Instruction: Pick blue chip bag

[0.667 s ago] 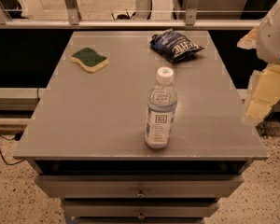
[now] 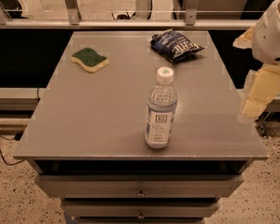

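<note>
Blue chip bag [image 2: 176, 45] seen lying at far right of worktop [image 2: 84, 125]. Gripper [image 2: 255, 101] held off worktop's right edge, well apart from bag; it is fully open.

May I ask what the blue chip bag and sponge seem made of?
Blue chip bag: likely foil or plastic film, crinkled and glossy. Sponge: seemingly foam, yellow under a matte green scrub layer. The gripper hangs right of the table.

At the frame's right edge, the arm [image 2: 273, 34] is a rounded white shell with dark slits. Its pincer [image 2: 256, 97], just below, is pale yellow and blocky.
</note>
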Robot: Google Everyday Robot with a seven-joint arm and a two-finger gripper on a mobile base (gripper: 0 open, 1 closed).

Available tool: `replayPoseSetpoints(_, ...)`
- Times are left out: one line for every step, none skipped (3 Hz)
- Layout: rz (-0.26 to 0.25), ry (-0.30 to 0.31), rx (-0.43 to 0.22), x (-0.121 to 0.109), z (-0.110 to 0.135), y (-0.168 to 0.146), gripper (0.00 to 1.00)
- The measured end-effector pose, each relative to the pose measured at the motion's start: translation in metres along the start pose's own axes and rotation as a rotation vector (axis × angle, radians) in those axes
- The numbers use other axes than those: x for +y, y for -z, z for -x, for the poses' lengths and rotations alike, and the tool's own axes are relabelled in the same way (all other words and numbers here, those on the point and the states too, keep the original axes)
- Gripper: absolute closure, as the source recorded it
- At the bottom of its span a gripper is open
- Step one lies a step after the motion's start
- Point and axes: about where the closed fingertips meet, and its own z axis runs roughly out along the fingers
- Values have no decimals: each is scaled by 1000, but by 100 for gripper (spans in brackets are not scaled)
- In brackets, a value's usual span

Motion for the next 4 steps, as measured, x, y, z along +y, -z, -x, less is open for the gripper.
replayPoseSetpoints(-30,24,-21,-22,4,-16,0)
replayPoseSetpoints(-84,30,-56,-55,14,-41,0)
replayPoseSetpoints(-151,29,-125,-89,31,-62,0)
replayPoseSetpoints(-203,6,-206,-121,53,-81,0)
